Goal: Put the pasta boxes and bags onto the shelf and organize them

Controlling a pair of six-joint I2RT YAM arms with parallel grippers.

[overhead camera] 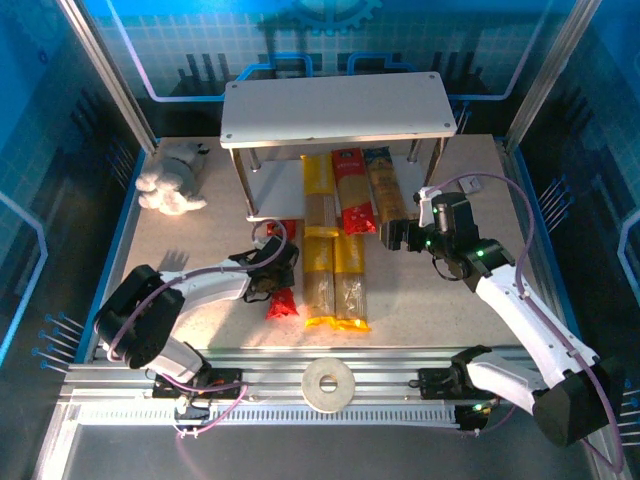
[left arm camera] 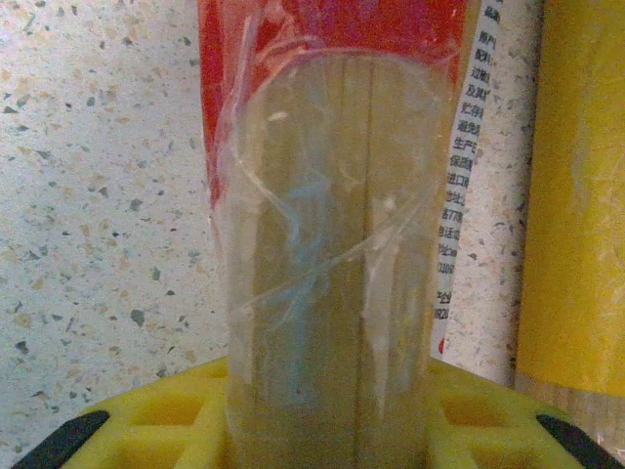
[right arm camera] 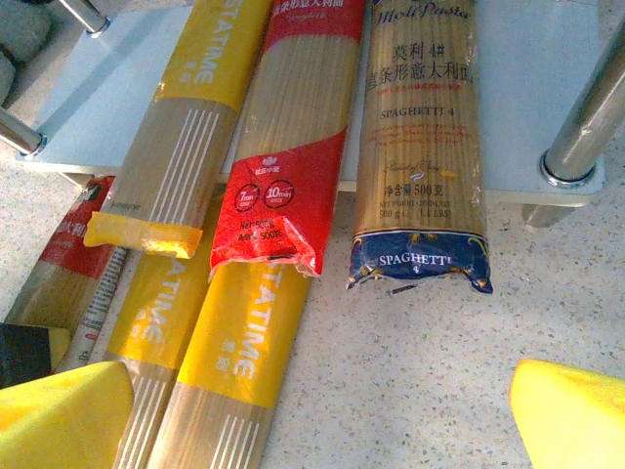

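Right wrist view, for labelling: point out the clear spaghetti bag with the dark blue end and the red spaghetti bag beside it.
Clear spaghetti bag with dark blue end (right arm camera: 420,147), right wrist view, tan middle.
Red spaghetti bag with clear window (right arm camera: 298,127), right wrist view, clear window.

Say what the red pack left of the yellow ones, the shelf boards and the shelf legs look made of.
Red pack: thin glossy plastic film, judging by the wrinkles, glare and see-through window. Shelf boards: smooth matt white-grey sheet, perhaps laminated wood or plastic; the look leaves it open. Shelf legs: polished metal tube, going by the mirror-like streaks.
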